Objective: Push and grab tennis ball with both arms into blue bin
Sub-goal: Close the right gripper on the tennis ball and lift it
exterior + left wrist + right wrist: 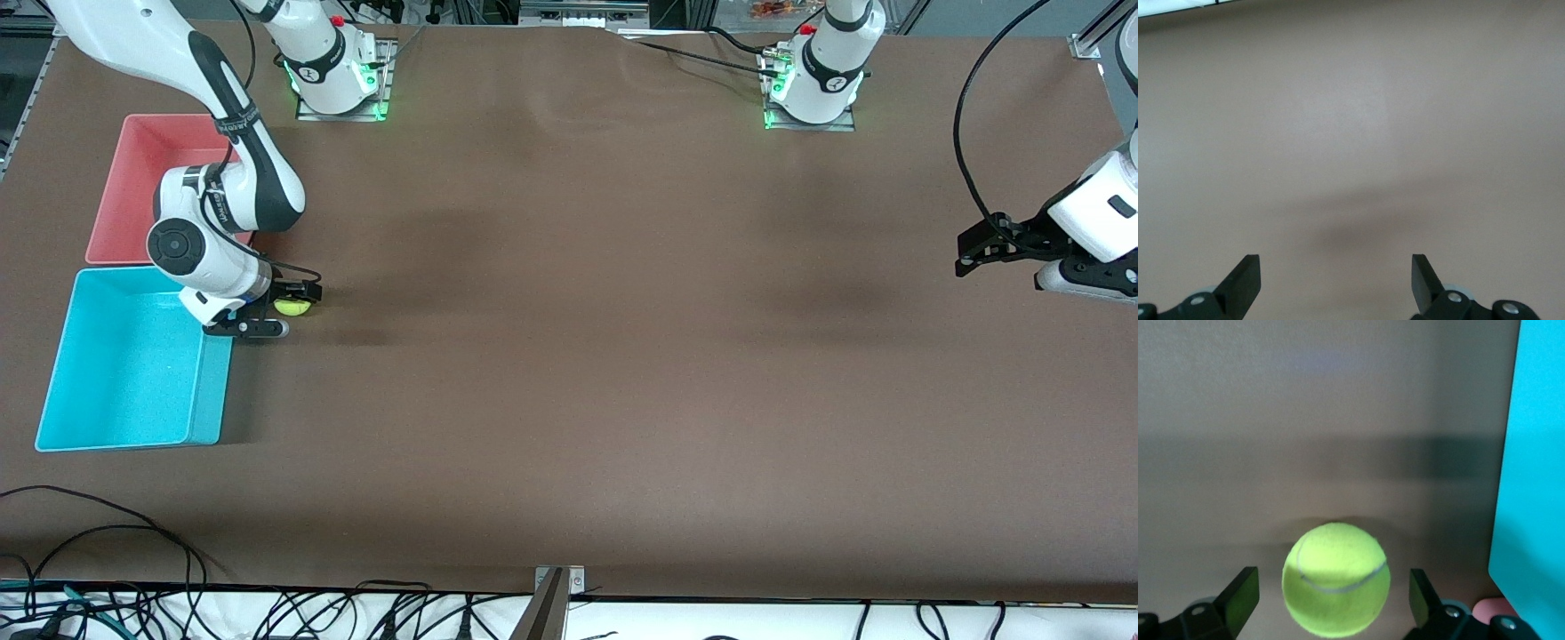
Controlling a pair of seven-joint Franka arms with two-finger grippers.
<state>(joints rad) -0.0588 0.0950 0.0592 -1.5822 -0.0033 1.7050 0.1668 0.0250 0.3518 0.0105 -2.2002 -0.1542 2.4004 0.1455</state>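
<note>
The tennis ball is yellow-green and lies on the brown table just beside the blue bin, off the bin's corner nearest the pink bin. My right gripper is low at the table, open, with its fingers on either side of the ball. In the right wrist view the ball sits between the open fingers with a gap on each side, and the blue bin wall stands close by. My left gripper is open and empty, held above the table at the left arm's end, where it waits; the left wrist view shows only bare table.
A pink bin stands next to the blue bin, farther from the front camera; the right arm hangs over it. Cables lie along the table edge nearest the front camera. A metal bracket is at that edge.
</note>
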